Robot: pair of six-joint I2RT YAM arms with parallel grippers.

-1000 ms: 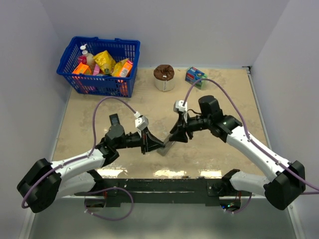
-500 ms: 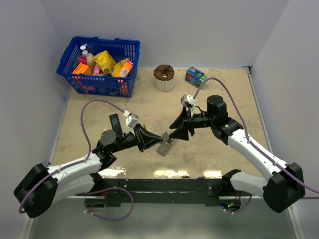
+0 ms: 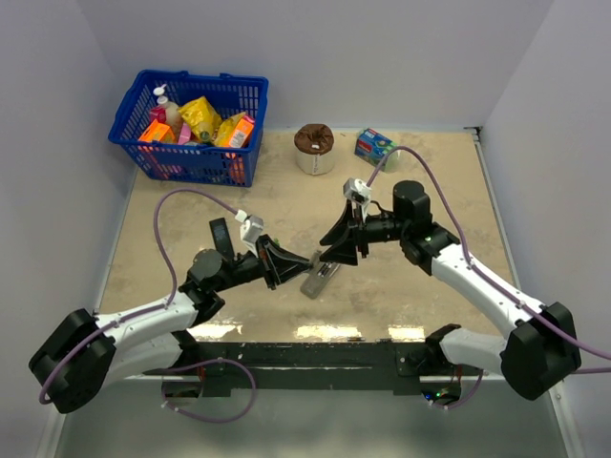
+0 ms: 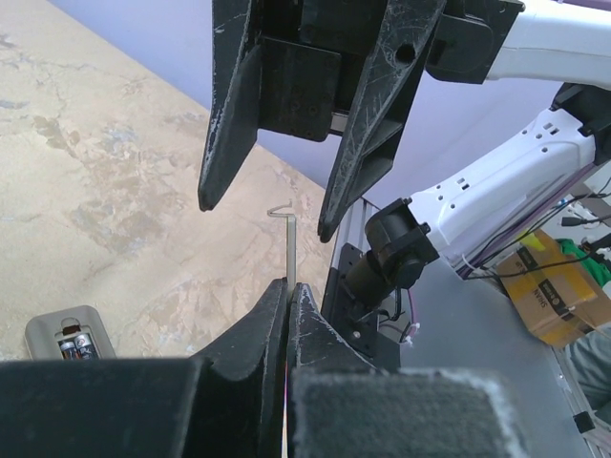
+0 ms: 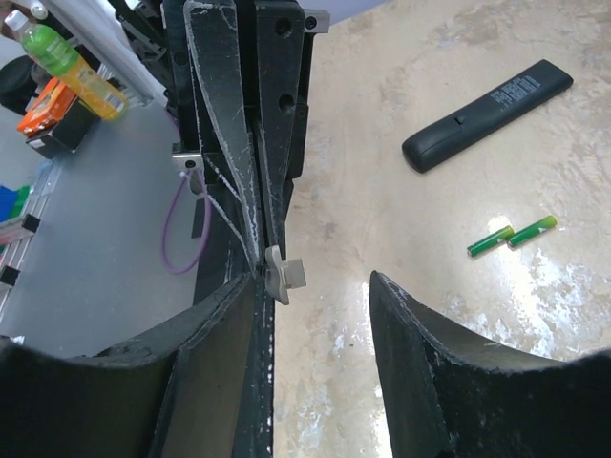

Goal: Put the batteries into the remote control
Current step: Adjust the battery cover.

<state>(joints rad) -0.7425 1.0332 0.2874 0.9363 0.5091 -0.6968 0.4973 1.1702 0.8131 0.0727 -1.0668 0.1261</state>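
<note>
Grey plastic battery cover (image 5: 284,274), thin, hooked at tip, pinched edge-on in clenched left gripper (image 4: 289,289) above middle of worktop (image 3: 420,191). Right gripper (image 4: 265,218): jaws apart either side of cover tip, grasping nothing. Remote control (image 4: 57,329) lies grey back up near worktop middle, toward near edge. Compartment open, dark batteries (image 4: 74,345) seated side by side. Handover likely: right should close squarely on flat faces before left lets go.

Counted two tools, left tool (image 4: 286,291) and right tool (image 5: 315,281). Found one thin grey plate (image 4: 289,243) between them, one remote control (image 4: 43,324) near the left tool with two batteries (image 4: 73,345) inside, one black remote (image 5: 487,113) and two green sticks (image 5: 492,240) beyond the left tool.
</note>
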